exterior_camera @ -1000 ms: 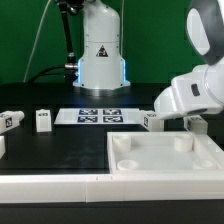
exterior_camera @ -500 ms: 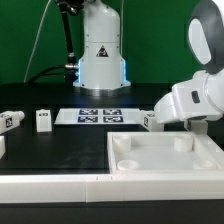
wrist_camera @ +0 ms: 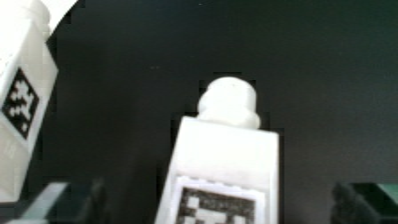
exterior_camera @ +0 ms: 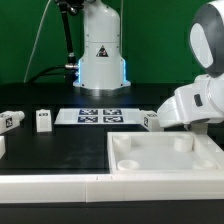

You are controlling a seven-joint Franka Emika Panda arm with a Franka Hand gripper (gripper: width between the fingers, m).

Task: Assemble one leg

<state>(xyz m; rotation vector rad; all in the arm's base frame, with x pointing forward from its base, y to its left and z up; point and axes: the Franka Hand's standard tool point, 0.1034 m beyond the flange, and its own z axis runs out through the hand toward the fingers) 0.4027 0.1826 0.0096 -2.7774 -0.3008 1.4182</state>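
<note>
Exterior view: a dark bench (exterior_camera: 60,145) with the Panda arm (exterior_camera: 195,105) reaching in low at 3 o'clock. A large white square panel (exterior_camera: 160,158) with round corner sockets lies at 5 o'clock. The sockets that show hold nothing. The marker board (exterior_camera: 98,116) lies near the centre. Three small white tagged legs lie loose on the bench: one (exterior_camera: 10,120) at 9 o'clock, another (exterior_camera: 43,120) just inside it, and a third (exterior_camera: 150,121) close beside the arm, just past centre toward 3 o'clock.

Wrist view: the tool (wrist_camera: 214,200) is spread wide, its two dark fingertips (wrist_camera: 54,200) well apart. The leg (wrist_camera: 228,150) sits between them with dark bench showing on both sides, so nothing is held yet. Its rounded peg points away from the camera and its tag faces the lens. A second leg (wrist_camera: 22,90) lies close by. In the exterior view the straddled leg is the one mostly hidden under the gripper.

Progress, as a judgement: early. The tool is lined up for a grasp. Clamping, lifting, carrying to a socket and seating the leg all remain.
</note>
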